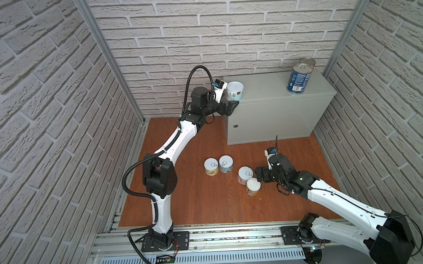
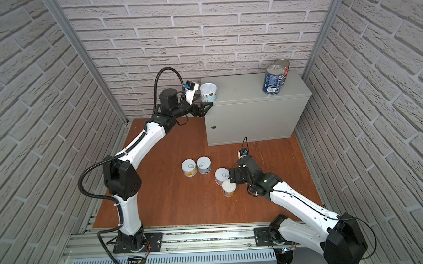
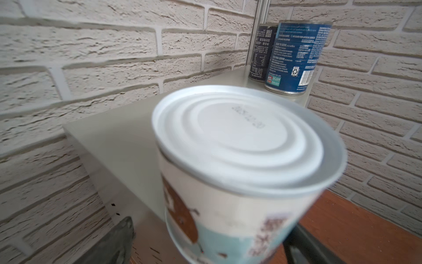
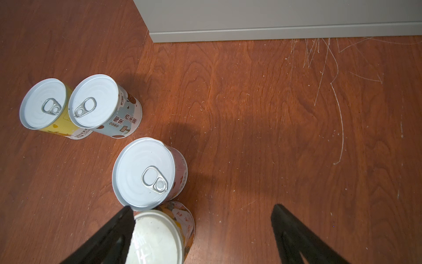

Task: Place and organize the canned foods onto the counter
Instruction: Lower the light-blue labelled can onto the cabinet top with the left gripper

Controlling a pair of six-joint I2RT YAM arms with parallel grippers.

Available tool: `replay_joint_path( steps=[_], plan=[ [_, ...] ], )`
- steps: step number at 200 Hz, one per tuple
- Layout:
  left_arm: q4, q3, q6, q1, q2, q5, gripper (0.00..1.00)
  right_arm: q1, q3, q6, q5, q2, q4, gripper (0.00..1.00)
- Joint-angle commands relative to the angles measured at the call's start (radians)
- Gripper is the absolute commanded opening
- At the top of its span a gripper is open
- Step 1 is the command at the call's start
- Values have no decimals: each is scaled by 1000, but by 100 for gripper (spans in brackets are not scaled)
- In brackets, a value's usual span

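The grey counter has a dark-blue can and a black-and-red can at its right end in both top views. A white-lidded can with a white and teal label stands at the counter's left end. My left gripper is open around this can's base, with a gap showing beside one finger. Down on the wooden floor stand the yellow can, grey can, pink can and orange can. Low beside the orange can, my right gripper is open, one finger over its lid.
Brick-pattern walls close in the cell on three sides. The counter fills the back right corner of the wooden floor. Both arm bases sit on an aluminium rail along the front edge.
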Motion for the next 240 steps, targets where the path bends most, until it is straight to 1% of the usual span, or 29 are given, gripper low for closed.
replay_joint_path(
  steps=[1, 41, 90, 131, 179, 210, 240],
  plan=[
    [64, -32, 11, 8, -61, -12, 98, -6, 35, 7, 5, 6, 10, 94],
    [103, -92, 7, 10, -99, -20, 98, -7, 37, 9, 5, 8, 10, 94],
    [203, -198, -3, 12, -176, -57, 98, -7, 34, 12, 5, 0, 7, 94],
    [271, -254, -29, 10, -218, -73, 98, -7, 36, 13, 5, 2, 5, 93],
    [276, -236, -14, 10, -196, -98, 98, -7, 36, 11, 4, -3, 1, 93],
    [257, -194, 0, 10, -160, -117, 98, -7, 37, 9, 7, -6, -7, 93],
    [246, -153, 20, 10, -116, -164, 98, -7, 38, 8, 8, -10, -8, 93]
  ],
)
